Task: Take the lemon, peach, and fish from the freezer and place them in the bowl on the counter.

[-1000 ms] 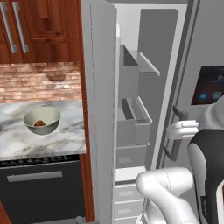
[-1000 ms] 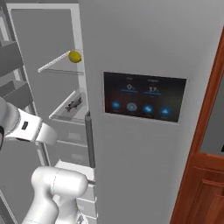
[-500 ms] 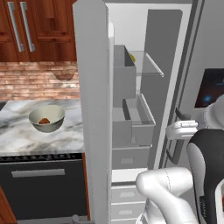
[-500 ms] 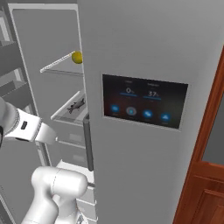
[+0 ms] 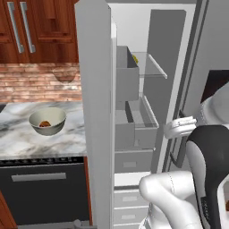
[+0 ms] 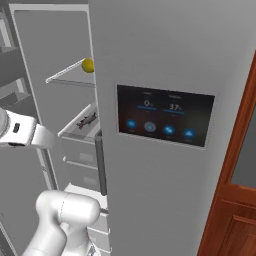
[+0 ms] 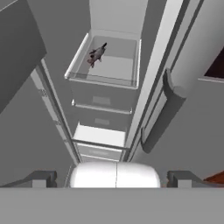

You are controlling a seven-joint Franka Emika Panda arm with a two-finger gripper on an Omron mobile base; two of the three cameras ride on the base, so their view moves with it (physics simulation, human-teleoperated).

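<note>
Tall grey freezer (image 5: pixel 96 112) standing open beside a marble counter (image 5: pixel 49 138), white interior and grey drawers exposed. On the counter, well apart from the freezer's inside, a pale bowl (image 5: pixel 47 120) with something orange-red already in it, probably the peach (image 5: pixel 44 124). Inside, up on the glass shelf (image 6: pixel 70 75), towards its back, the yellow lemon (image 6: pixel 88 65). Below that, in an open grey drawer (image 7: pixel 105 65), the small dark fish (image 7: pixel 97 54), lying towards the drawer's back left corner as seen from the hand. Gripper (image 7: pixel 111 177) outside the freezer and nearer than the drawer, jaws spread as wide as they go, holding nothing. From the hand view, fish well ahead of the jaws and slightly left of centre, down inside the drawer walls. Long axis slanted, running from lower left to upper right in that view, so a turn of the wrist likely needed to close across the slim body rather than along it.
</note>
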